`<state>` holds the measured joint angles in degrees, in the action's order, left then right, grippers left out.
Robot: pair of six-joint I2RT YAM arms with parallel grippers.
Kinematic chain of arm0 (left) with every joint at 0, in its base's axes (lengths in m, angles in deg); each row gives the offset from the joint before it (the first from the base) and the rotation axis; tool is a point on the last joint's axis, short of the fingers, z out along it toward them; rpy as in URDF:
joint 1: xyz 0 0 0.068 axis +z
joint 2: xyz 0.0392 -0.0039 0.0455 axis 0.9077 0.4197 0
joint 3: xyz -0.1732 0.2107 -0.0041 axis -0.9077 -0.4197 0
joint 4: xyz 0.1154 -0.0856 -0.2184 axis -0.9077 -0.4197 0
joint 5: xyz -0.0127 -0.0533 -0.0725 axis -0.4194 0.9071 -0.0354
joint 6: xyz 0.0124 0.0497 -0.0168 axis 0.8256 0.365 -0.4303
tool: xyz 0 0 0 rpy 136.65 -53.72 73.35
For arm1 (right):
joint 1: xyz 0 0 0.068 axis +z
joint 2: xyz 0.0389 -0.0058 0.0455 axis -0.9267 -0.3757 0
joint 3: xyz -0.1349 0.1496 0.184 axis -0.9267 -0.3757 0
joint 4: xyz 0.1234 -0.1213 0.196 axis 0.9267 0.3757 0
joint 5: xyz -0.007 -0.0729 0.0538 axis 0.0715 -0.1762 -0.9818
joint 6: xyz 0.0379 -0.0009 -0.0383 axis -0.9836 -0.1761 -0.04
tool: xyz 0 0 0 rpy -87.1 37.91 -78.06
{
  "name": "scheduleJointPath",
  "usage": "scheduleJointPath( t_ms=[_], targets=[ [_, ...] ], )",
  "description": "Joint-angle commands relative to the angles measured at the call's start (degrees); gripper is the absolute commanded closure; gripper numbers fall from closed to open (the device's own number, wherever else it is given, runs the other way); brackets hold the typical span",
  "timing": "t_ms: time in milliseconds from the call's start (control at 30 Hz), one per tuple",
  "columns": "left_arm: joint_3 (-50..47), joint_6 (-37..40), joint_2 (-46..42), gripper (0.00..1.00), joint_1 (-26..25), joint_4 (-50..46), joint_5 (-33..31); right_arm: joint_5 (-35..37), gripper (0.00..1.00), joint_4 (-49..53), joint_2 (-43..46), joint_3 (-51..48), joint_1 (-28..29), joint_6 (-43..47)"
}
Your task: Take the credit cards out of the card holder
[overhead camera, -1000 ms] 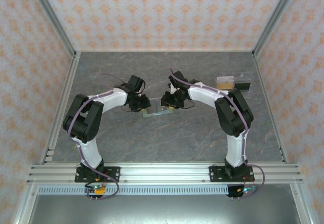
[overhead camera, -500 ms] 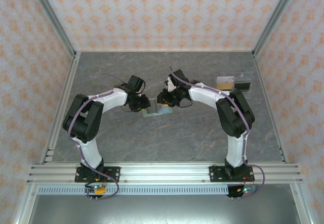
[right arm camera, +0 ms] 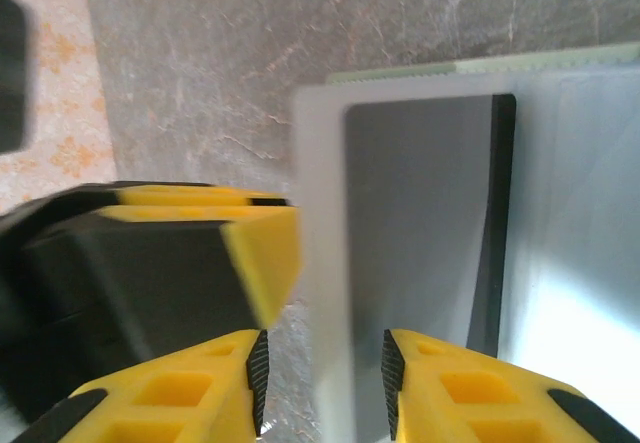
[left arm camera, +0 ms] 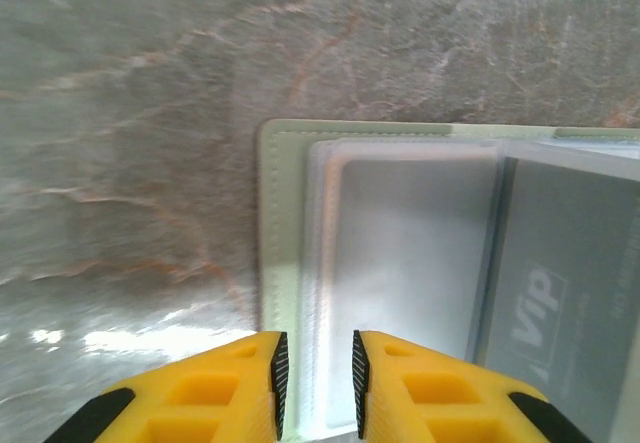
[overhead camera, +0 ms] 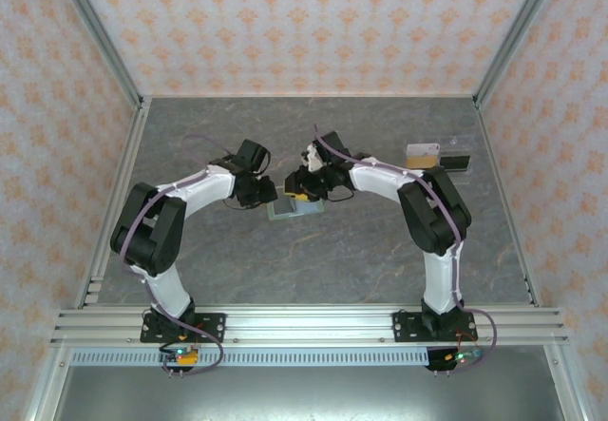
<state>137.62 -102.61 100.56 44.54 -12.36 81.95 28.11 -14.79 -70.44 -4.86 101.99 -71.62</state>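
Observation:
The sage-green card holder (overhead camera: 295, 208) lies open on the table between both grippers. In the left wrist view its green border (left arm camera: 272, 233) frames a pale pocket (left arm camera: 410, 233), with a grey credit card (left arm camera: 560, 303) marked VIP to the right. My left gripper (left arm camera: 320, 378) stands over the pocket's left edge, jaws a narrow gap apart, gripping nothing. My right gripper (right arm camera: 325, 373) is open astride the pale sleeve edge, beside a dark credit card (right arm camera: 420, 233) in the holder (right arm camera: 560, 203). In the top view the left gripper (overhead camera: 269, 193) and right gripper (overhead camera: 297, 189) almost meet.
An orange-yellow card (overhead camera: 423, 152) and a dark card (overhead camera: 456, 163) lie loose at the back right of the table. A yellow finger of the left gripper (right arm camera: 258, 263) sits close to the right gripper's left fingertip. Frame rails (overhead camera: 123, 193) border the table.
My right gripper has moved left over the card holder, closer to the left gripper, and its jaws narrowed then widened again. The left gripper stays on the holder's left end.

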Motion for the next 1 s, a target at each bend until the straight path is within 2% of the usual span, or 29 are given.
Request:
scheduleJointPath(
  t_ms=[0,133,300,400,500,667,967],
  targets=[
    [1.4,3.02,-4.08,0.73,-0.19,-6.87,-8.38,-0.93,0.62,-0.7,-1.2,1.63,0.7,-0.43],
    [0.99,3.07,-5.86,0.73,-0.1,-7.25,-8.58,-0.5,0.6,0.37,-0.96,2.54,0.66,0.48],
    [0.17,2.13,-5.94,0.74,-0.14,-2.91,-3.22,3.72,0.61,0.85,0.85,1.99,0.67,0.95],
    [0.09,1.5,-5.88,0.74,-0.26,-1.17,-1.21,3.62,0.55,-0.22,1.79,1.22,0.65,0.93],
    [-0.2,0.92,-5.94,0.75,-0.27,-0.13,-1.18,4.79,0.54,0.56,1.53,1.42,0.57,0.86],
    [-0.66,-1.18,-3.01,0.79,-0.36,3.91,2.67,9.71,0.61,4.17,-0.49,2.95,0.57,1.05],
    [1.06,-2.71,2.49,0.85,-0.31,5.99,4.28,11.25,0.71,5.77,-3.2,4.93,0.56,1.24]
  ],
)
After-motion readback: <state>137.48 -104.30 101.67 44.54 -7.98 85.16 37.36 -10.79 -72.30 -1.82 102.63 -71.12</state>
